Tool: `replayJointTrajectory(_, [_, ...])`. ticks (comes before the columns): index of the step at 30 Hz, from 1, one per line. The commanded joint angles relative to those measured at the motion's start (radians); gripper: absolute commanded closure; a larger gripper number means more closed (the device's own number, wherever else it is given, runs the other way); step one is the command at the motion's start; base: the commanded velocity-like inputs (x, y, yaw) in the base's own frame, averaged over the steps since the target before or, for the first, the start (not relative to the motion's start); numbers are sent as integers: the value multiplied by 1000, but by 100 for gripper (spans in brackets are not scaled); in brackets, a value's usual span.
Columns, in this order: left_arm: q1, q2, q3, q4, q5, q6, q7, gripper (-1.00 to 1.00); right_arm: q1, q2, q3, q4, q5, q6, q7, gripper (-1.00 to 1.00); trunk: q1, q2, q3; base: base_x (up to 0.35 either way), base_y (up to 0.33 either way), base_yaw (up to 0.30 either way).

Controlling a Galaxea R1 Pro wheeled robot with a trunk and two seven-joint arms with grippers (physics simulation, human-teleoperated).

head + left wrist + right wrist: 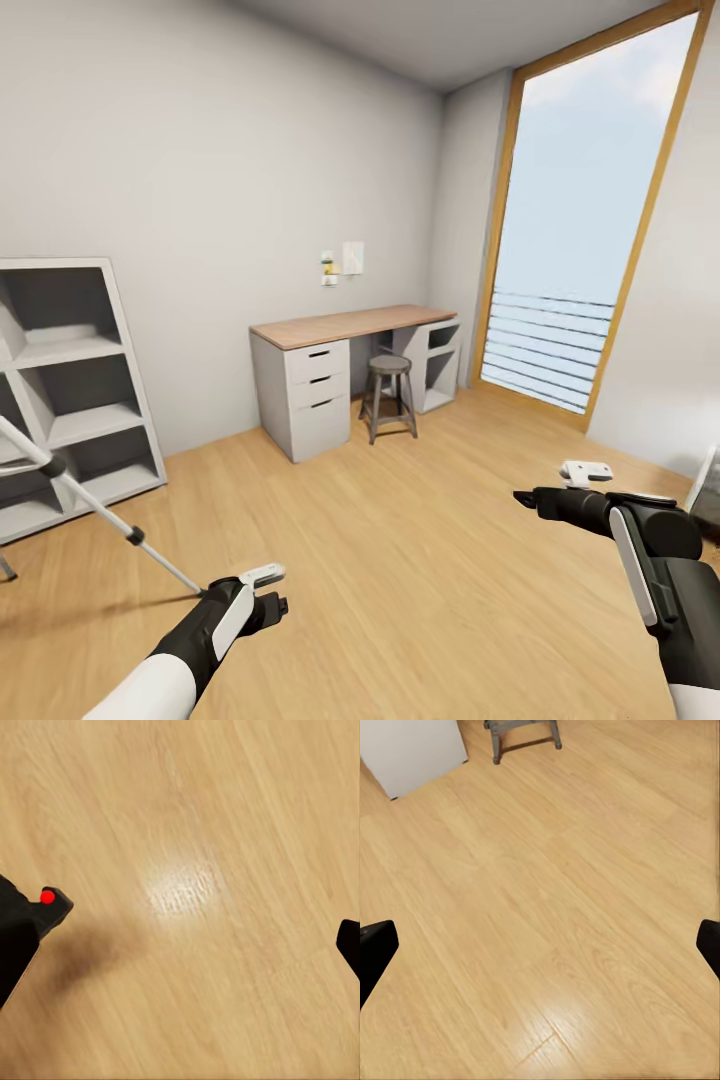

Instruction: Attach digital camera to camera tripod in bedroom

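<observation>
shelf unit (70, 390): pale grey, open compartments, against the left wall, leaning look in head view.
camera tripod (95, 505): far left, in front of the shelf unit. Only one silver leg with black joints visible, slanting down to the floor; its foot ends just beside the left gripper. Head of the tripod out of frame.
left gripper (268, 590): low over the wood floor (420, 560), fingers spread. Left wrist view shows both fingertips at the frame edges with bare floor between.
digital camera (34, 919): black body with a red dot, against one left fingertip in the left wrist view, casting a shadow on the floor. Can't tell whether it's gripped or just resting there; not identifiable in head view.
desk (350, 375): wood top, grey drawers, at the back wall.
stool (390, 395): round seat, under the desk opening; its legs show in the right wrist view too.
window (580, 230): tall, wood frame, right side, sky behind.
right gripper (555, 485): held above the floor, well apart from the tripod, fingers spread, nothing between them.
</observation>
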Motion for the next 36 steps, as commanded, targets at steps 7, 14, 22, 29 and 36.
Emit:
replayJointTrajectory(7, [0,0,-1,-2,11,4,8,-100,-1,0,0,-1,0,5,2,-100,0,-1,-1,-55,317,-265])
replayJointTrajectory(14, [0,-1,-1,-2,11,4,8,-100,-1,0,-1,-1,-1,5,2,-100,0,-1,-1,-158,288,-265])
replayJointTrajectory(22, [3,0,-1,-2,11,4,8,-100,-1,0,-2,-1,-2,5,2,-100,0,-1,-1,-197,271,-265])
replayJointTrajectory(29, [6,0,-1,-2,10,4,13,-100,-1,0,-2,-2,-4,5,2,-100,0,-1,-1,-149,192,-265])
replayJointTrajectory(36, [5,0,10,-10,16,9,15,-100,0,0,-4,-4,-6,5,2,-100,4,-8,-4,-34,43,-265])
